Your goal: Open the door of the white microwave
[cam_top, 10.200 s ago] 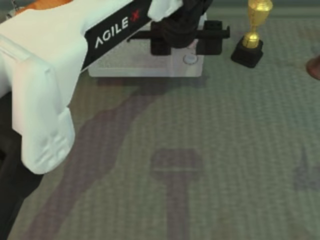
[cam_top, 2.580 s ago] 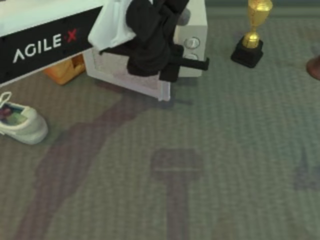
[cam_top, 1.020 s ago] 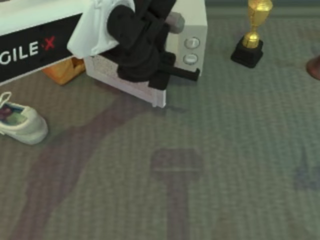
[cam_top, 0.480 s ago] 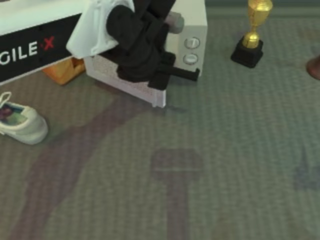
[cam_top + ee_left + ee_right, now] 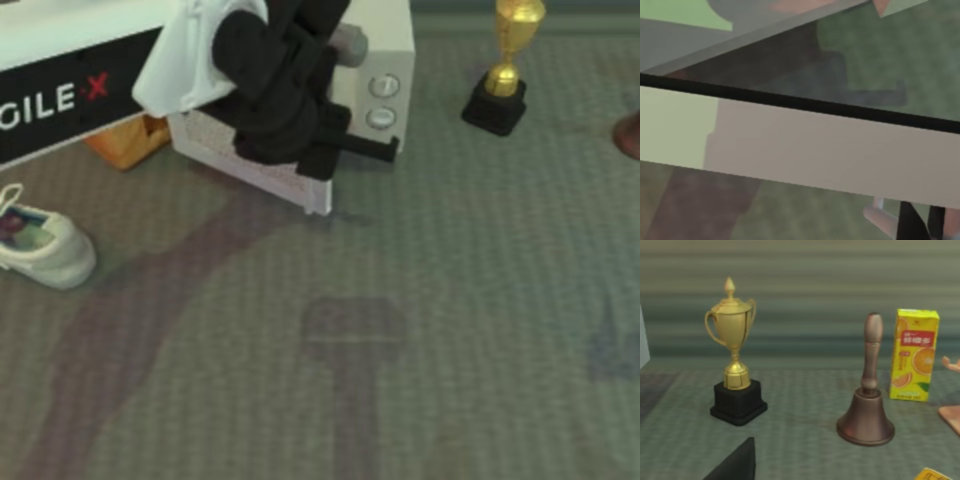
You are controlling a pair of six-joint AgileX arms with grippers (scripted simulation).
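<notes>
Left gripper (image 5: 330, 165) is seen at the free edge of the door (image 5: 262, 172) — whether its fingers are clamped cannot be told. That door is swung partly out from the white microwave (image 5: 385, 45), which stands at the table's far edge, left of a gold trophy (image 5: 505, 65). A finger of the right gripper is seen in the right wrist view.

Light is even and dim, with no glare. Soft dark arm shadows cross the counter (image 5: 480, 330) in the top view. The left wrist view is blurred by nearness, while the right wrist view is clearer, with slightly soft edges.
</notes>
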